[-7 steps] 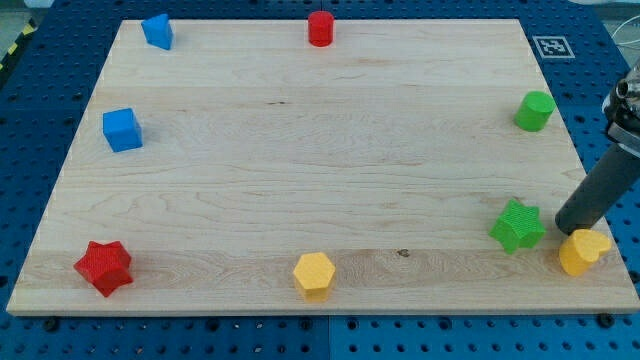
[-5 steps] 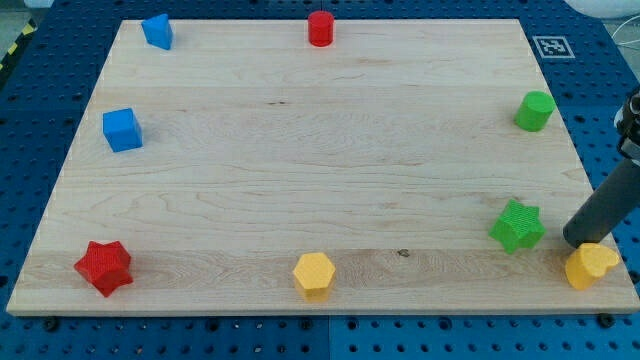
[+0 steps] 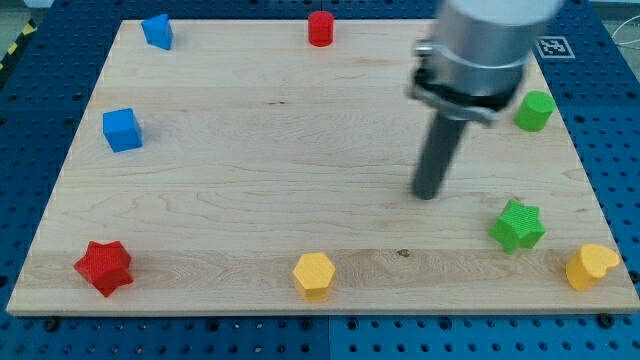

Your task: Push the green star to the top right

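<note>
- One dark rod is seen over the wooden desk (image 3: 300, 180), and my tip (image 3: 427, 195) rests on bare wood, touching no block; as end effector it has no jaws and nothing is held by it.
- The green star (image 3: 518, 225) is found nearest, to the view's right of my tip and slightly below, clearly apart from it.
- A yellow block (image 3: 590, 267) is placed further to the lower right, near the desk's corner.
- A green cylinder (image 3: 535, 110) is set up and to the right of my tip.
- A yellow hexagonal block (image 3: 314, 274) lies down and to the left.
- A red cylinder (image 3: 320, 28) stands up and to the left, at the top edge.
- Two blue blocks (image 3: 122, 129) (image 3: 157, 30) and a red star (image 3: 104, 267) are seen far to the left.
</note>
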Available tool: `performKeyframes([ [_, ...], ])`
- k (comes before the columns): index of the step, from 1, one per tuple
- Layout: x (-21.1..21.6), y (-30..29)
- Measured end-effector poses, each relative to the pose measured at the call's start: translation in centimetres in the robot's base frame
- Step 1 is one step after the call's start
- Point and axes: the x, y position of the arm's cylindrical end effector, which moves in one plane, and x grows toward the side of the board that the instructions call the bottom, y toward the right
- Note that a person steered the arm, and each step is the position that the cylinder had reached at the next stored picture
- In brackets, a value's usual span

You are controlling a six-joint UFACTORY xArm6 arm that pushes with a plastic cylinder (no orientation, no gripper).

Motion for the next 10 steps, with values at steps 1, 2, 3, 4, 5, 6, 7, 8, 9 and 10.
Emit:
performKeyframes([
  [1,4.8,2.5],
  [2,8.7,8.4],
  [3,8.9,11.7],
  [4,5.4,11.9],
  [5,2.8,11.6],
  [6,1.3,10.6],
  [7,0.0,9.7],
  [8,-0.2,9.7],
  [9,-0.6,9.7],
  [10,-1.7,7.8],
])
